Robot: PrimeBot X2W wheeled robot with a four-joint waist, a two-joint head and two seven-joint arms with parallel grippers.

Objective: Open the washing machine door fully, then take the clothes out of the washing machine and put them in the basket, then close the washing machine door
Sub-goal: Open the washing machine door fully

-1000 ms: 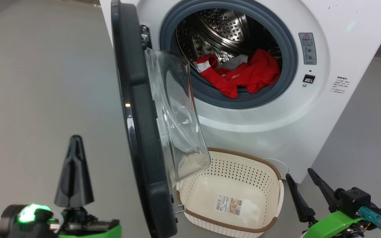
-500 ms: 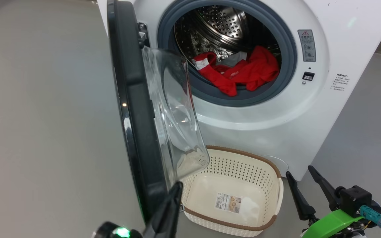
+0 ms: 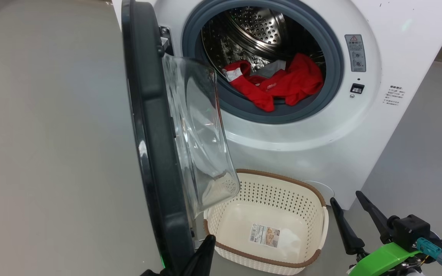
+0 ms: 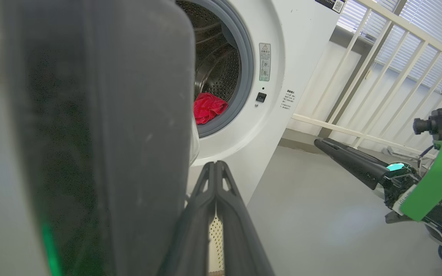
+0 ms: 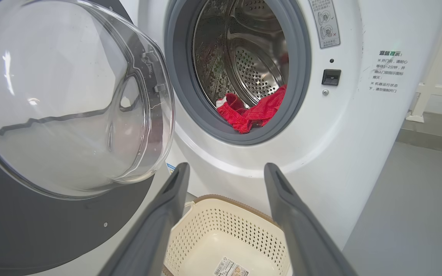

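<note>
The washing machine [image 3: 301, 145] stands with its door [image 3: 155, 153] swung out, edge-on to the head view, the glass bowl [image 3: 198, 134] facing the drum. Red clothes [image 3: 278, 86] with a pale piece lie at the drum's front lip. They also show as clothes [image 5: 251, 109] in the right wrist view. The basket [image 3: 282, 178] sits on the floor under the opening, holding nothing but its paper label. My left gripper [image 3: 205, 249] is shut with nothing in it. Its tip [image 4: 215, 165] is close beside the door's lower rim [image 4: 109, 134]; contact is unclear. My right gripper [image 3: 345, 196] hangs open and holds nothing, right of the basket, aimed at the opening [image 5: 226, 166].
Grey floor [image 3: 52, 153] spreads to the left of the door and to the right of the machine. A white railing [image 4: 378, 76] runs along the wall behind the machine's right side. The basket rim [image 5: 221, 199] lies just beyond my right fingers.
My left gripper has moved from the left of the door to under its lower edge on the basket side and has sunk lower. The head view shifted slightly. The right gripper stayed put.
</note>
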